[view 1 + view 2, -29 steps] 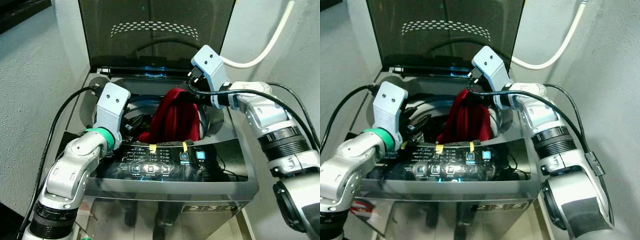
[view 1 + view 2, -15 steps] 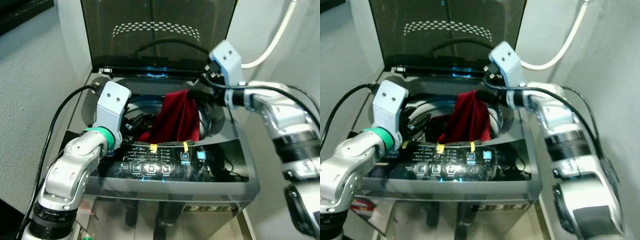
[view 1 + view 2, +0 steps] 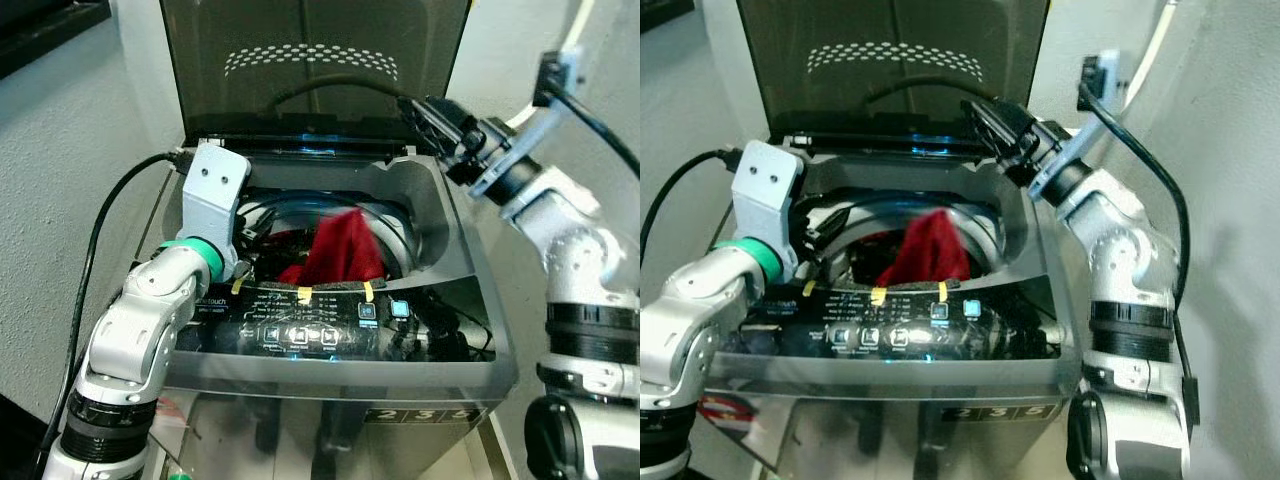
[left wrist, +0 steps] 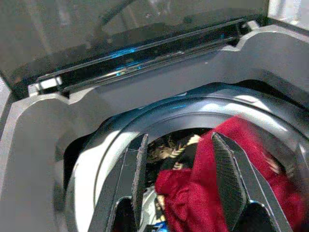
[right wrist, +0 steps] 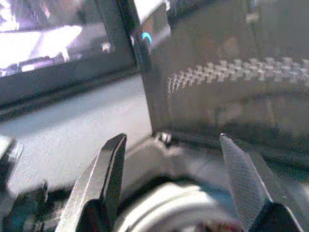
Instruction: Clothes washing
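Red garment (image 3: pixel 340 252) was seen centre frame, heaped in the washer drum (image 3: pixel 395 222) | right gripper (image 3: pixel 432 118) was held apart, empty, upper right by the lid (image 3: pixel 310 60) | left gripper (image 4: pixel 181 181) was spread above the drum | risk: cloth draped over the rim could be snagged.

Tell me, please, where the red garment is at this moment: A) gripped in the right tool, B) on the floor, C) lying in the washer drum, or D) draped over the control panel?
C: the red garment lies loose inside the washer drum, while the right tool is open and empty up by the raised lid.
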